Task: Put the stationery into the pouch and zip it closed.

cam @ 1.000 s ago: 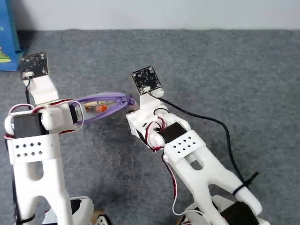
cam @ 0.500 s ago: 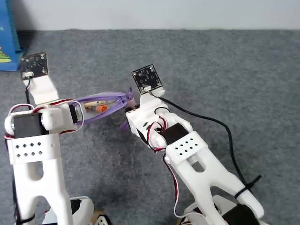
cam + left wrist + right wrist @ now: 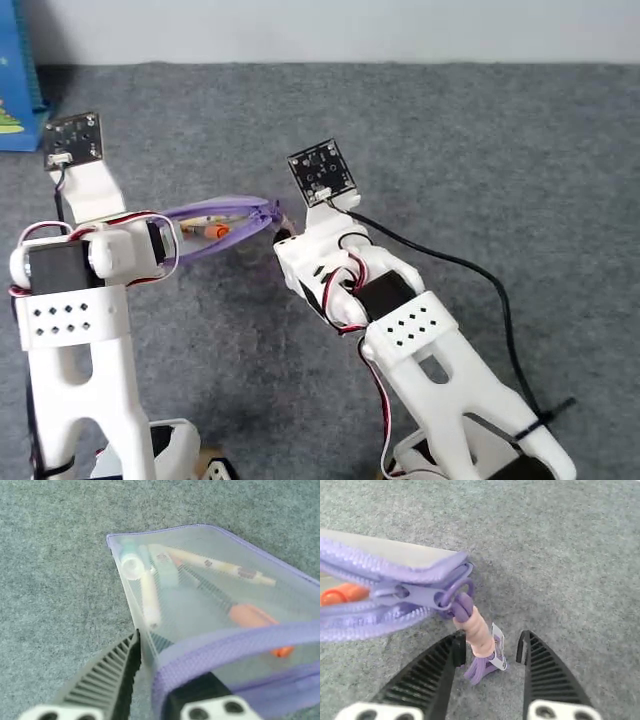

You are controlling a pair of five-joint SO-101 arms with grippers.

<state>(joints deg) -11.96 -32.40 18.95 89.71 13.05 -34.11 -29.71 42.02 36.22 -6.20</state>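
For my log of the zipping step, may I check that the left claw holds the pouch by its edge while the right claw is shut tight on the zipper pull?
Not quite: the right claw is open, its fingers apart, with the zipper pull hanging between them, as the right wrist view shows. The left claw does hold the pouch by its edge.

Grey carpet is stretching wide beyond the pouch, which is spanning the gap between both arms. The zipper tassel is dangling between the right gripper's parted jaws; a blue box is crowding the far-left corner of the table.
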